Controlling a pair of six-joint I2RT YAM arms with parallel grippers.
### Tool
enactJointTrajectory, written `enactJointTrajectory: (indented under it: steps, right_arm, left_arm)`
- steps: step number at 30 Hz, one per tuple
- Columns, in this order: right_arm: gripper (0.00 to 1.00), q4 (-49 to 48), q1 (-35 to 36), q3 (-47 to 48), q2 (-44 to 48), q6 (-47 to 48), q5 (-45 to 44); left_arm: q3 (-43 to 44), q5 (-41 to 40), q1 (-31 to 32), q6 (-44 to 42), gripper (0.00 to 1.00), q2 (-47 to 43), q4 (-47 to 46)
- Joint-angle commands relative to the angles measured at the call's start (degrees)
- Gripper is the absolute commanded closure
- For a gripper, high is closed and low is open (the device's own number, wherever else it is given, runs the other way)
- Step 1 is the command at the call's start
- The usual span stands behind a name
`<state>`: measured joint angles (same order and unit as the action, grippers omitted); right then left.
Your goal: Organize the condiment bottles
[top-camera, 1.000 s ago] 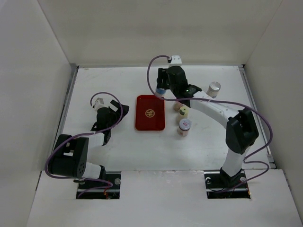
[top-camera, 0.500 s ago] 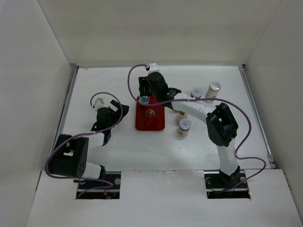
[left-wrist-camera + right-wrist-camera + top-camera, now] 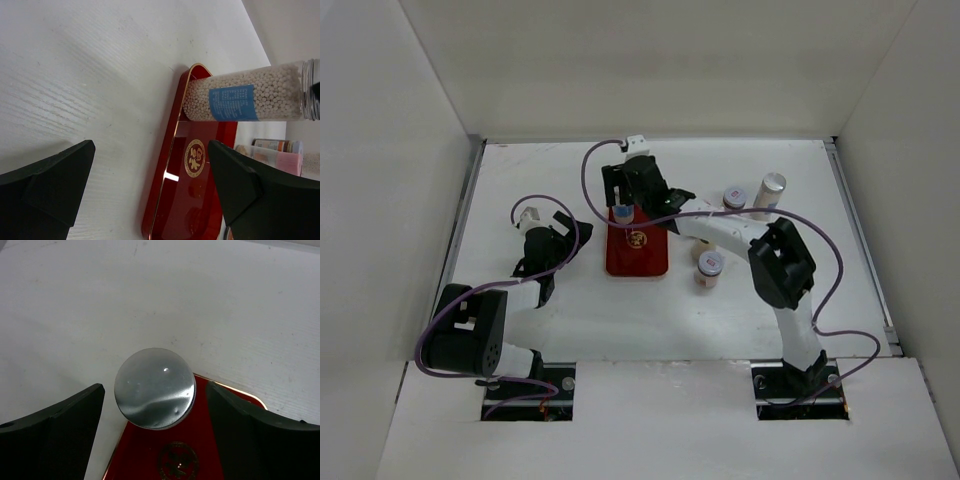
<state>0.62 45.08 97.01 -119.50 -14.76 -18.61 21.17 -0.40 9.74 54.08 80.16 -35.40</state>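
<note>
A tall condiment bottle with a blue label (image 3: 622, 212) stands upright on the far left corner of the red tray (image 3: 640, 258). My right gripper (image 3: 623, 193) hangs over it, open, one finger on each side of its silver lid (image 3: 155, 388) with gaps. The left wrist view shows this bottle (image 3: 240, 97) full of white beads on the tray (image 3: 200, 200). My left gripper (image 3: 570, 238) is open and empty, left of the tray. A tall silver-lidded bottle (image 3: 771, 190), a small jar (image 3: 734, 196) and a pink-lidded jar (image 3: 710, 265) stand right of the tray.
My right arm stretches across the table above the tray's right side and partly hides a jar (image 3: 704, 240). White walls close in the table on three sides. The tray (image 3: 150, 455) bears a gold emblem (image 3: 195, 158) in its middle.
My right gripper carried the blue-labelled bottle left from the table's far middle to the tray's far left corner, and its jaws now stand apart from it. The left arm has not moved.
</note>
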Motion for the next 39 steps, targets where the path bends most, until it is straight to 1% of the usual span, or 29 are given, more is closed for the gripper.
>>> enactJointTrajectory:
  steps: [1,5,7,8,10,11,12,13,15,16,18,19,21,24,31,39]
  right_arm:
    - [0.11,-4.0,0.4,0.1,9.4,0.1,-0.2]
    - [0.11,-4.3,-0.6,-7.3,18.4,-0.4,-1.1]
    - [0.15,-4.3,-1.8,-12.3,22.5,-1.0,-2.2]
    - [0.20,-4.3,-2.8,-15.6,24.8,-1.2,-3.3]
    - [0.39,-4.2,-5.2,-21.7,28.5,-2.1,-5.7]
    - [0.46,-4.0,-6.6,-24.2,29.8,-2.5,-6.9]
    - [0.51,-3.7,-8.3,-26.2,30.5,-2.9,-7.5]
    - [0.52,-3.2,-9.9,-27.8,31.0,-3.2,-7.7]
    - [0.46,-1.5,-12.4,-29.2,31.2,-3.8,-7.0]
    - [0.40,-1.2,-13.3,-29.5,30.9,-3.9,-6.3]
    - [0.21,0.0,-14.4,-29.0,29.9,-3.5,-4.3]
    - [0.17,0.3,-14.5,-28.7,29.2,-3.5,-3.4]
    - [0.13,0.7,-14.7,-28.3,27.6,-3.3,-2.0]
    - [0.14,1.8,-15.1,-27.8,25.2,-3.6,-1.8]
    - [0.22,2.7,-15.2,-29.2,22.6,-4.5,-2.4]
    - [0.35,5.2,-15.0,-26.6,19.2,-4.2,-2.5]
  left_arm:
    - [-0.2,0.6,-0.5,0.3,0.00,0.2,-3.1]
    - [-0.3,0.6,-0.5,0.4,0.00,0.2,-3.1]
    - [-0.3,0.6,-0.5,0.4,0.00,0.2,-3.1]
    - [-0.3,0.6,-0.5,0.4,0.00,0.2,-3.1]
    - [-0.3,0.6,-0.5,0.4,0.00,0.2,-3.1]
    - [-0.3,0.6,-0.5,0.5,0.00,0.2,-3.1]
    - [-0.3,0.6,-0.5,0.5,0.00,0.3,-3.1]
    - [-0.2,0.6,-0.5,0.5,0.00,0.3,-3.1]
    - [-0.2,0.6,-0.5,0.6,0.00,0.6,-3.1]
    - [-0.2,0.6,-0.5,0.7,0.00,0.7,-3.1]
    - [-0.2,0.6,-0.5,0.7,0.00,0.4,-3.1]
    - [-0.2,0.7,-0.5,0.7,0.00,0.3,-3.1]
    - [-0.3,0.7,-0.5,0.7,0.00,0.3,-3.1]
    - [-0.2,0.7,-0.3,0.7,0.00,0.5,-3.1]
    - [-0.2,0.7,-0.2,0.7,0.00,0.6,-3.1]
    - [0.0,0.7,-0.2,0.7,0.00,0.9,-3.1]
